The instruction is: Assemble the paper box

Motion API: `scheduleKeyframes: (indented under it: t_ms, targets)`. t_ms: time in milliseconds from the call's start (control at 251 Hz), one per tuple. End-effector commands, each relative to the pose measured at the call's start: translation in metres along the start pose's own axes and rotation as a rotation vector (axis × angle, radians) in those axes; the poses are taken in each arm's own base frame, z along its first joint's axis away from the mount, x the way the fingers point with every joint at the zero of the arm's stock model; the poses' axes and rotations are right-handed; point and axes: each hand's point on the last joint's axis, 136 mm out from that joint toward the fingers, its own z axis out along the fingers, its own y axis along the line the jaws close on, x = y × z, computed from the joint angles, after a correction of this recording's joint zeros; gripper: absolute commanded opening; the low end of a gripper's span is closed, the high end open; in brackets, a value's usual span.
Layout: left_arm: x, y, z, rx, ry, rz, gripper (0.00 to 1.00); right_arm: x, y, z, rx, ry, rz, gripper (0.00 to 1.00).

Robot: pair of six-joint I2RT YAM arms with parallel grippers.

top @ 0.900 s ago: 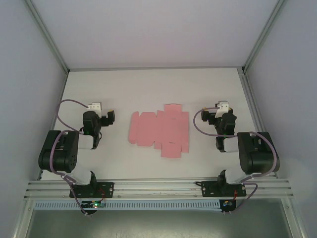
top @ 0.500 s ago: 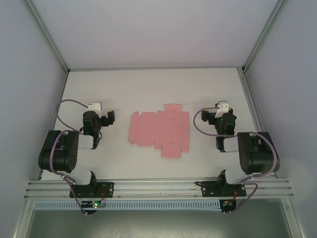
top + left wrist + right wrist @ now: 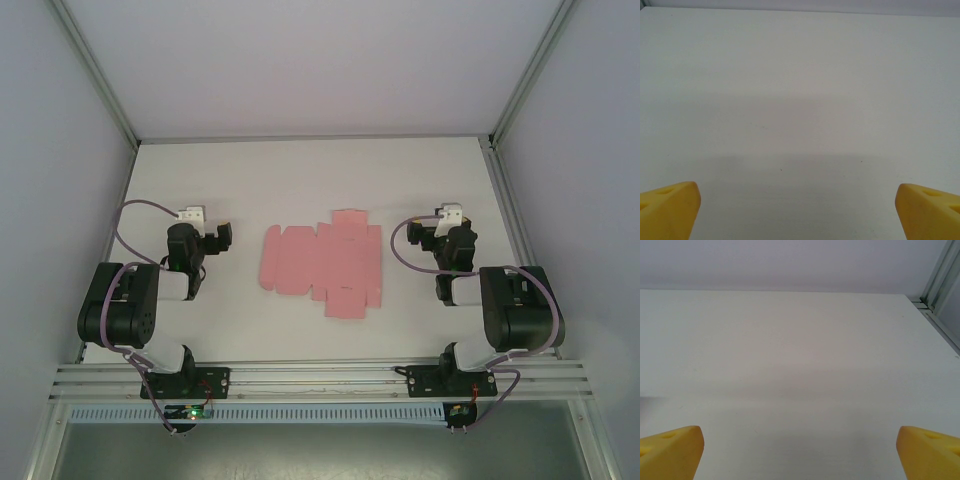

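At 9 and 3 o'clock of the flat paper box (image 3: 322, 262), left gripper (image 3: 218, 238) and right gripper (image 3: 428, 232), both spread wide, should pinch outer flaps low

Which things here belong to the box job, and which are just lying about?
Job: paper box, a flat pink sheet, unfolded; left gripper, open; right gripper, open.
Just there: white table; metal rail at the near edge.
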Motion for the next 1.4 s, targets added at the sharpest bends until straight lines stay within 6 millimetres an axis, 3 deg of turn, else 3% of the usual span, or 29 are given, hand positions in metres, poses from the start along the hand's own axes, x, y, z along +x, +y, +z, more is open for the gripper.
scheduleKeyframes:
  t_ms: [0,180,243,327,491,678,862,1034,1125,1241,1397]
  targets:
    - [-0.012,-0.002,0.001,0.001,-0.009,0.021,1.0,-0.016,0.0,0.0,0.014,-0.04,0.015,0.98]
    - [-0.039,0.002,-0.014,-0.04,0.018,-0.001,1.0,-0.039,0.015,-0.007,0.012,-0.021,-0.058,0.98]
    - [-0.057,-0.001,-0.026,-0.034,0.043,-0.077,1.0,-0.056,0.031,-0.011,-0.005,0.043,-0.072,0.98]
    - [-0.073,-0.021,-0.041,0.061,0.096,-0.22,1.0,-0.067,0.057,-0.014,-0.063,0.189,0.019,0.98]
    - [-0.065,-0.076,-0.051,0.311,0.258,-0.441,1.0,-0.023,0.124,-0.032,-0.307,0.586,0.226,0.91]
    - [-0.033,-0.111,-0.05,0.413,0.505,-0.443,1.0,0.008,0.175,-0.043,-0.536,0.778,0.419,0.85]
    - [0.003,-0.141,-0.044,0.534,0.72,-0.42,1.0,0.048,0.172,-0.04,-0.49,0.908,0.4,0.8]
    - [0.032,-0.155,-0.035,0.544,0.846,-0.376,1.0,0.076,0.167,-0.034,-0.448,0.978,0.381,0.78]
    - [0.048,-0.161,-0.037,0.559,0.916,-0.374,1.0,0.086,0.17,-0.031,-0.46,0.998,0.393,0.7]
    - [0.058,-0.172,-0.038,0.599,0.956,-0.386,1.0,0.1,0.167,-0.028,-0.429,1.032,0.392,0.6]
    - [0.055,-0.185,-0.039,0.651,0.961,-0.377,0.95,0.113,0.159,-0.026,-0.382,1.057,0.394,0.59]
